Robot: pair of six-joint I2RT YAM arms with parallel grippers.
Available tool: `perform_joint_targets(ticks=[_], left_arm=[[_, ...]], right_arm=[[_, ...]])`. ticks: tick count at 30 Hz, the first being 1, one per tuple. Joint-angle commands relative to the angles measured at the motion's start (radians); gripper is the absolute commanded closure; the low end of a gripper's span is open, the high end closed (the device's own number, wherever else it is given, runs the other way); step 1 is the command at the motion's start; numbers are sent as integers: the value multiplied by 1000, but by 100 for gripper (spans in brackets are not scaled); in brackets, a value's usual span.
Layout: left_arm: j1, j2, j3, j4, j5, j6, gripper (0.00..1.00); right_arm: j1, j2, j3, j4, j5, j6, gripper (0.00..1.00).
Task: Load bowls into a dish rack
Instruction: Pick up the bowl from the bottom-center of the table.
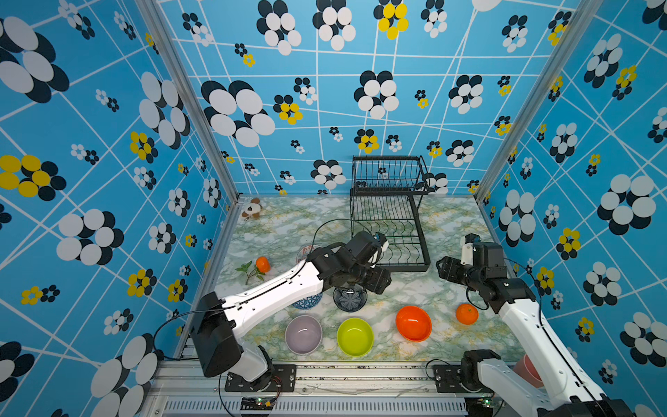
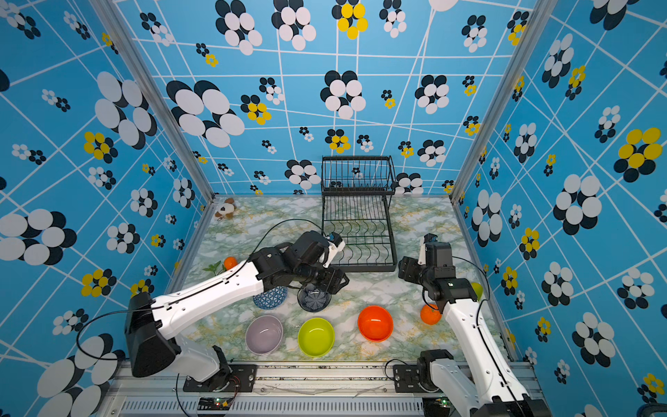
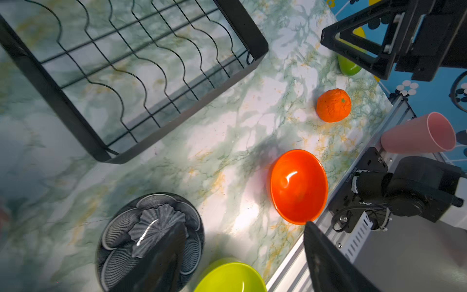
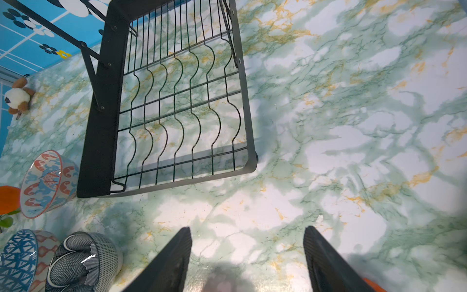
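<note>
Hovering over the black bowl [image 1: 349, 299], the left gripper [image 3: 242, 225] gapes wide by the dish rack [image 1: 411, 268] rim. Over open marble table [image 4: 353, 126], the right gripper [image 4: 247, 228] is released too; lime bowl [image 1: 355, 336], orange bowl [image 1: 413, 323] along the near edge.

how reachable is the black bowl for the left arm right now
Probably yes: the left gripper hangs open right over the black bowl, one finger above its inside, and nothing lies between them.

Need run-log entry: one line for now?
dish rack empty | left gripper open over black bowl | right gripper open, holding nothing
</note>
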Motion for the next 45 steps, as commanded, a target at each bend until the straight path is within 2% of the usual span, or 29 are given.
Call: perform_joint_targets(ticks=[1, 6, 15, 24, 36, 40, 41, 45], left_arm=[[-56, 103, 101, -96, 17, -4, 28], [-98, 225, 179, -126, 74, -2, 27], [-122, 372, 242, -163, 135, -27, 29], [-132, 457, 282, -203, 97, -44, 34], [-134, 536, 319, -230, 43, -61, 49], [-134, 549, 324, -223, 39, -73, 56], [-134, 552, 325, -219, 42, -75, 61], [-134, 565, 336, -227, 39, -78, 69]], right_arm=[[6, -14, 25, -71, -20, 44, 28], [6, -30, 6, -81, -23, 64, 28], [7, -36, -30, -65, -43, 86, 27], [6, -30, -44, -57, -49, 93, 26], [6, -34, -61, -50, -54, 107, 27], [7, -33, -62, -44, -57, 112, 27], [7, -32, -62, -43, -58, 113, 27], [7, -26, -58, -41, -64, 112, 27]])
